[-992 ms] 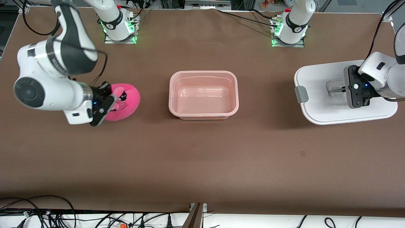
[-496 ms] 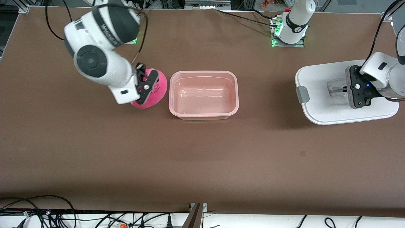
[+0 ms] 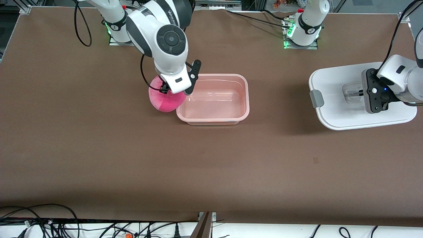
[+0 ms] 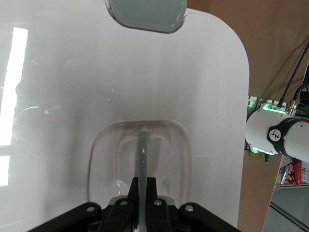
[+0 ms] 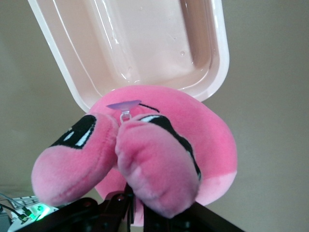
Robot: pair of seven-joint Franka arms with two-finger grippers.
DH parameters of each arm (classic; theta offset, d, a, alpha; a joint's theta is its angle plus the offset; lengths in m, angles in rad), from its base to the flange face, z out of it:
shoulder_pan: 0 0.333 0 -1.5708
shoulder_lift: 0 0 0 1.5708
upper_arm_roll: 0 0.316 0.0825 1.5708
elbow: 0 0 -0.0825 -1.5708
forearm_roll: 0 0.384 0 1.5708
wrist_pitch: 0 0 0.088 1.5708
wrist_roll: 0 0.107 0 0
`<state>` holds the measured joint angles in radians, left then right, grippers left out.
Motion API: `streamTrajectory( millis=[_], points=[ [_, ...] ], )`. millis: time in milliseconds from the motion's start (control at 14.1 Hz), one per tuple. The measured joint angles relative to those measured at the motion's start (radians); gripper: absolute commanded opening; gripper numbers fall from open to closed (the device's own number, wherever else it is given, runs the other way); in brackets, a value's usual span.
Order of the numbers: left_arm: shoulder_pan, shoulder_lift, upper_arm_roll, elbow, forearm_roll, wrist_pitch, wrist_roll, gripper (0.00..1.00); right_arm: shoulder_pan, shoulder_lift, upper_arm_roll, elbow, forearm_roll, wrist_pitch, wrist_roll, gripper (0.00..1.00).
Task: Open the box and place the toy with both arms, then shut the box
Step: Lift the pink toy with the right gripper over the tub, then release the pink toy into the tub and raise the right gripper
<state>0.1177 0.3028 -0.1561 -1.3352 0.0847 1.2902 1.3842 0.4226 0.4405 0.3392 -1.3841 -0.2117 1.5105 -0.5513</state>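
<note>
While the right gripper (image 3: 172, 90) pinches the hot-pink toy (image 3: 163, 99) over the box (image 3: 213, 99) rim, front view shows the lid (image 3: 333, 96) toward the left arm's end. Left wrist: left gripper (image 4: 141, 200) fingers clamp the lid's handle (image 4: 142, 150). Right wrist: squashed plush, angry black eyes.

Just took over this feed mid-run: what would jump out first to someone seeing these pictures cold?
The hot-pink toy, pinched in the right claw, hangs over the rim of the open box at its right-arm end, not yet inside. The box sits mid-table with nothing in it. Its white lid is held in the air over the left arm's end of the table, where the left claw is shut on the lid's centre handle.
</note>
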Motion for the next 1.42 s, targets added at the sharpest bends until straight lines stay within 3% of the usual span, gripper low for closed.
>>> streamTrajectory(
  millis=[283,354,567,921,1204,1417],
  points=[
    [0.003,0.002,0.0,0.0,0.0,-0.001,0.001,0.0,0.018,0.025,0.0,0.005,-0.004,0.066,0.0,0.03],
    [0.003,0.002,0.0,0.0,0.0,-0.001,0.001,0.0,0.027,0.033,-0.001,0.007,-0.004,0.086,0.001,0.99],
    [0.003,0.003,0.0,0.0,0.0,-0.005,0.002,0.0,0.064,0.051,-0.001,0.016,-0.004,0.146,0.078,1.0],
    [0.003,0.003,-0.001,0.0,0.0,-0.012,0.002,0.0,0.18,0.053,0.001,0.101,-0.004,0.158,0.408,1.0],
    [0.003,0.003,-0.001,0.0,0.0,-0.015,0.003,0.0,0.193,0.046,-0.008,0.178,-0.004,0.055,0.483,1.0],
    [0.003,0.004,-0.003,0.0,-0.001,-0.017,0.003,0.0,0.172,0.035,-0.078,0.212,-0.005,-0.025,0.495,1.0]
  ],
)
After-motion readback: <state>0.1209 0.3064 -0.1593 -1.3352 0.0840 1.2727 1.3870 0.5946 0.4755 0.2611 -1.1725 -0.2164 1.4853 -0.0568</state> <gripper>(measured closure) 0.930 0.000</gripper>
